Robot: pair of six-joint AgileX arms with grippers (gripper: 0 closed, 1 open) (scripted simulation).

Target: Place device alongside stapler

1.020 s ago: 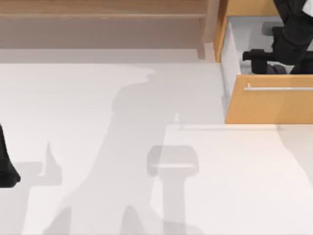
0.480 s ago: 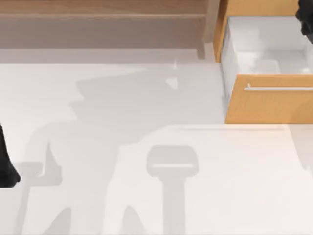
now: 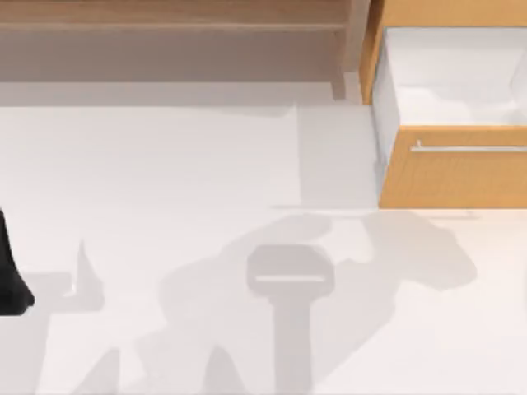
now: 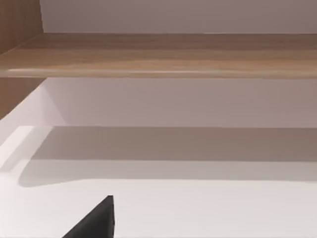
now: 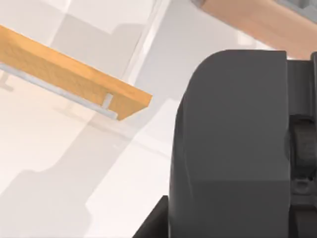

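The device (image 5: 230, 148) looms large and close in the right wrist view, a dark grey blocky body. My right gripper (image 5: 218, 220) is shut on it, with one black finger (image 5: 154, 223) showing beside its lower edge. The device hangs above the white table, on the near side of the orange drawer front (image 5: 74, 74). The stapler is out of view. My left arm (image 3: 10, 280) stays parked at the table's left edge; one black fingertip (image 4: 96, 223) of its gripper shows in the left wrist view.
The open drawer (image 3: 453, 177) at the back right has a metal handle (image 3: 469, 149) and a bare white inside (image 3: 453, 74). A wooden shelf (image 3: 165, 16) runs along the back. The white table (image 3: 165, 181) spreads in front, crossed by arm shadows.
My right arm rose out of the drawer and left the top view at the right. The drawer's inside now shows bare. The arm's shadow slid toward the table's front.
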